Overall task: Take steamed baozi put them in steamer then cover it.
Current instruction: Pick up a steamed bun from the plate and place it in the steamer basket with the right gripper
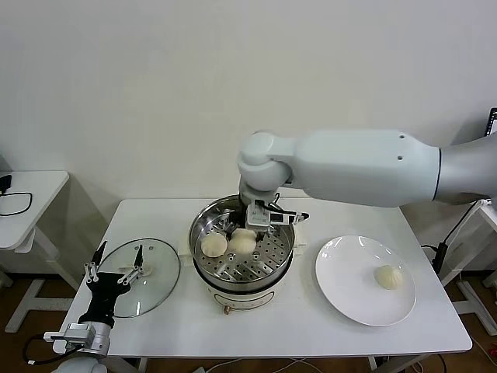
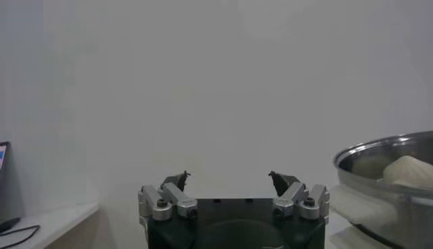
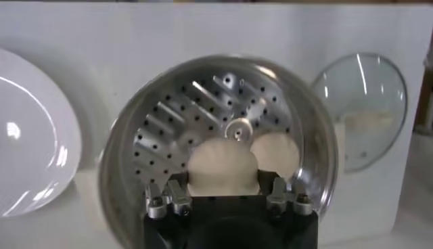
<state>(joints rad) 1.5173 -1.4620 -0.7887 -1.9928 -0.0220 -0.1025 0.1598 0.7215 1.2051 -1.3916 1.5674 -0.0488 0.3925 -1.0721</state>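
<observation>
Head view: the robot is standing over a white tabletop [image 1: 256, 326], its right arm reaching across into the steamer [image 1: 242, 247].
Right hand [image 1: 247, 228]: it is hanging low inside the pot over the perforated tray, its fingers closing around a bun [image 3: 222, 164] at the far side of the tray; the right wrist view is showing that bun sitting between the two fingers.
Buns in the pot: one more is lying on the tray, toward the lid side [image 1: 213, 245] and just beside the one between the fingers [image 1: 242, 244], the pair touching or nearly so.
Last bun [image 1: 387, 277]: it is sitting alone on the white plate [image 1: 345, 291], toward the plate's right edge, well apart from the pot.
Plate: it is lying flat on the tabletop to the right of the steamer.
Lid [image 1: 140, 277]: the glass cover is resting flat on the tabletop to the left of the pot, handle up, not on the pot.
Left hand [image 1: 116, 264]: it is waiting at the near left edge of the tabletop, just beside the lid, fingers spread wide and gripping nothing.
</observation>
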